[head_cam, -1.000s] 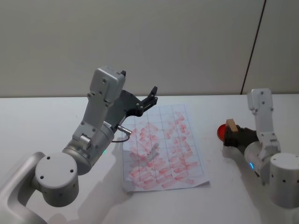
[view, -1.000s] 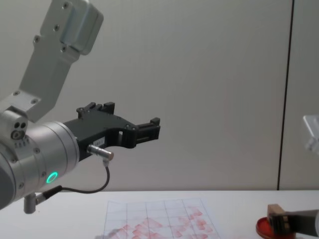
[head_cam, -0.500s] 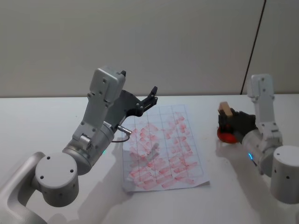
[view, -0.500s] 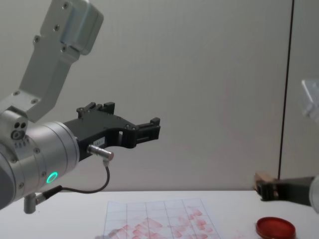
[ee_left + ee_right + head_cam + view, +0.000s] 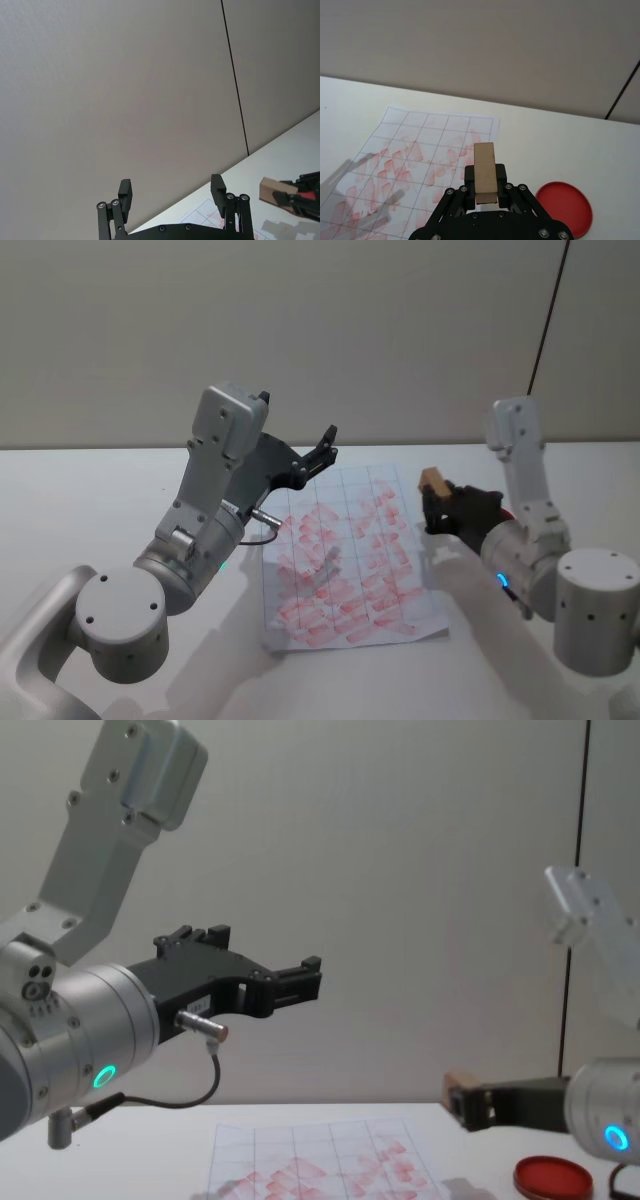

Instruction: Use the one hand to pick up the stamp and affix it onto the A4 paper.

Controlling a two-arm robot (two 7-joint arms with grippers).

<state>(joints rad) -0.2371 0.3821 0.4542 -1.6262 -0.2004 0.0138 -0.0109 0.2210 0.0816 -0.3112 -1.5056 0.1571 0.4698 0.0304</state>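
1. My right claw [image 5: 485, 195] is clamped on the stamp [image 5: 484, 167]. The two fingers grip the lower part of the wooden block, one on each side, and its upper end stands clear above them.
2. The stamp is held in the air, off the table [image 5: 100, 500], close to the right edge of the A4 paper [image 5: 345, 560].
3. The red ink pad [image 5: 564, 207] lies flat on the table to the right of the stamp, apart from the paper.
4. The paper lies flat, its grid covered with many red prints.
5. My left claw [image 5: 171, 186] is raised above the far left part of the sheet. Its fingers are spread apart, gripping and touching nothing.
6. Count: one stamp, one sheet, one ink pad, two claws.
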